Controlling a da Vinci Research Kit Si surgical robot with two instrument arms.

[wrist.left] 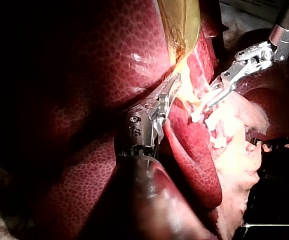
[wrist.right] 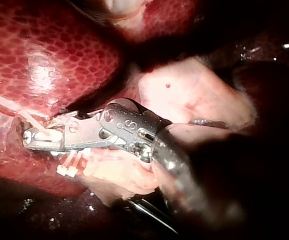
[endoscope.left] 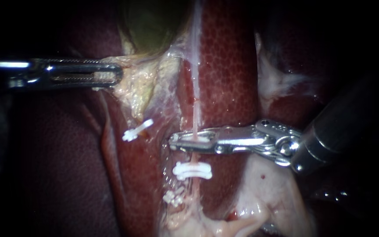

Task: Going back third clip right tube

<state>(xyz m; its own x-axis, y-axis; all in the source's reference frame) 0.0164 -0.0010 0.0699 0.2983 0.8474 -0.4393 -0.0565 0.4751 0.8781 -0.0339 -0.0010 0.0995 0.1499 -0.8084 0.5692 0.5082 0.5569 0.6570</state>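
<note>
right instrument [endoscope.left: 174, 141] has its jaws pinching a white clip [endoscope.left: 200, 139] onto the right tube [endoscope.left: 195, 87], dead centre; second clip [endoscope.left: 192, 170] sits at its 6 o'clock; left instrument [endoscope.left: 117, 73], out at 10 o'clock, pinches pale tissue [endoscope.left: 141, 83]

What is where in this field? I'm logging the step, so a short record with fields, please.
left instrument: jaws shut on pale tissue under the gallbladder
right instrument: tip across the right tube
white clip: on that tube, just below the tip
second clip: further left, clear of both instruments
liver: behind the tube
</note>
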